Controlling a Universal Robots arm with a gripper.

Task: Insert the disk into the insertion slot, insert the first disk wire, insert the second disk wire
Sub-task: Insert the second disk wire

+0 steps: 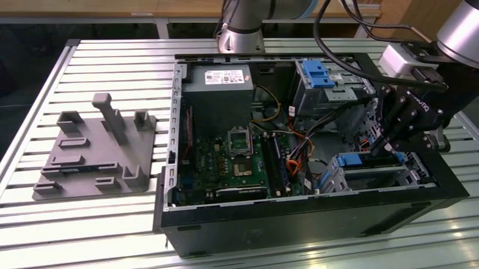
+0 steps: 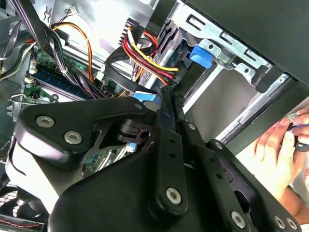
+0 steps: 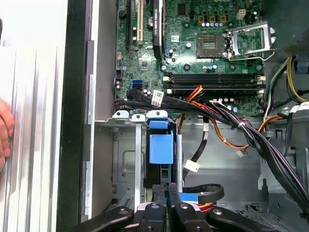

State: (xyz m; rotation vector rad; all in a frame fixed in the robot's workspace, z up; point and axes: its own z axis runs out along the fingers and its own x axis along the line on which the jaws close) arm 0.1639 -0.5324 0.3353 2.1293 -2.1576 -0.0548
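The disk (image 1: 359,161) sits inside the insertion slot (image 1: 393,178), a silver metal cage in the case corner at the exterior view's right. Its blue carrier tab (image 3: 161,147) shows end-on in both wrist views, with the cage wall (image 3: 125,159) beside it. My gripper (image 1: 372,152) reaches down into the case just above the disk's end. The gripper (image 3: 166,189) is shut on the blue connector (image 2: 145,96) of a black flat disk wire (image 3: 207,189) that loops away from the fingers (image 2: 166,145). The connector is close to the disk's end; whether they touch is hidden.
A bundle of black, red, yellow and orange wires (image 3: 231,121) crosses beside the slot. The taller cage with a blue latch (image 1: 322,75), power supply (image 1: 217,84) and motherboard (image 1: 232,162) occupy the case. A grey fixture plate (image 1: 93,151) lies on the table. A person's hand (image 2: 275,145) rests outside the case wall.
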